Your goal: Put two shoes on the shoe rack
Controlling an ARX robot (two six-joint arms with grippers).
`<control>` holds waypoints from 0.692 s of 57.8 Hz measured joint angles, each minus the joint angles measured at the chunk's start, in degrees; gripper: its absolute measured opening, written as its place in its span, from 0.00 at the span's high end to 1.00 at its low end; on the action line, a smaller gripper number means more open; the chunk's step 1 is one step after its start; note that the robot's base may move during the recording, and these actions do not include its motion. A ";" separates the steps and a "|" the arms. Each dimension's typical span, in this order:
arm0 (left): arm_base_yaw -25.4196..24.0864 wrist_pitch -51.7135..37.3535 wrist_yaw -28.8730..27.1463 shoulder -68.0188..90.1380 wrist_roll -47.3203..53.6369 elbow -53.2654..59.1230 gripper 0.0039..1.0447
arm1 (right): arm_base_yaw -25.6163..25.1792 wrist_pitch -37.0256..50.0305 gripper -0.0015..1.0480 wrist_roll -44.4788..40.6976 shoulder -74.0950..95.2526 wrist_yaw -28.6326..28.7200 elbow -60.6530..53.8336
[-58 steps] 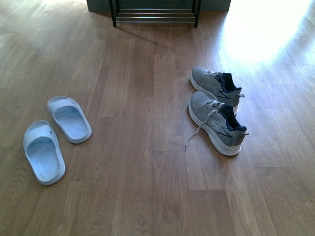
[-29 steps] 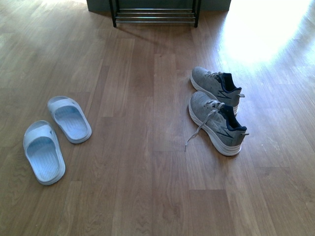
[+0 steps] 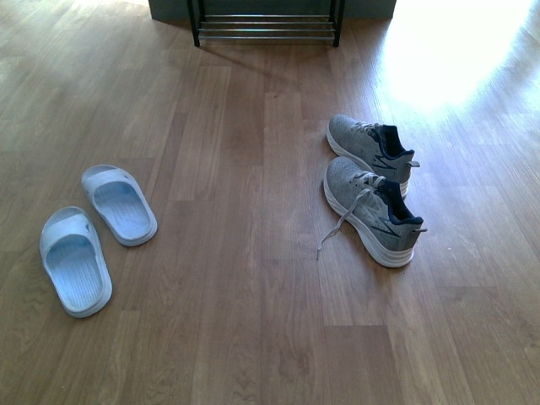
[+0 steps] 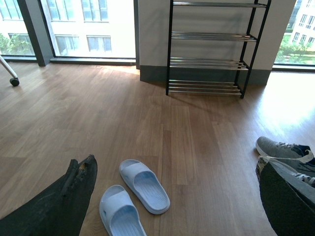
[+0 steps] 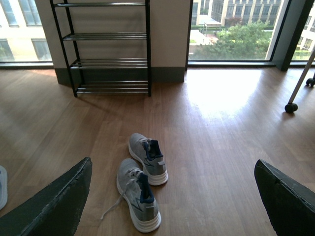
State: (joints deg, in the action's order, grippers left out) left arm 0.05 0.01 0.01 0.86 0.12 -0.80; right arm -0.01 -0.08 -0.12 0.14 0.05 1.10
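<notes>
Sunlit wooden floor [image 3: 253, 287] lies under both arms. Left jaws and right jaws gape wide, holding nothing. On the right side the nearer sneaker [image 3: 359, 207] and farther sneaker [image 3: 354, 139] sit just beside each other, well short of the shoe rack [image 3: 266, 25] by the wall. Best pinch the nearer one's heel collar, clear of its trailing lace [image 3: 337, 228].
</notes>
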 joint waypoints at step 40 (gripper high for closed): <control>0.00 0.00 0.00 0.00 0.00 0.00 0.09 | 0.00 0.00 0.09 0.00 0.00 0.00 0.02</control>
State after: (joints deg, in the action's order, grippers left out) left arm 0.05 0.01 0.01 0.86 0.12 -0.80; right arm -0.01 -0.08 -0.12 0.14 0.05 1.13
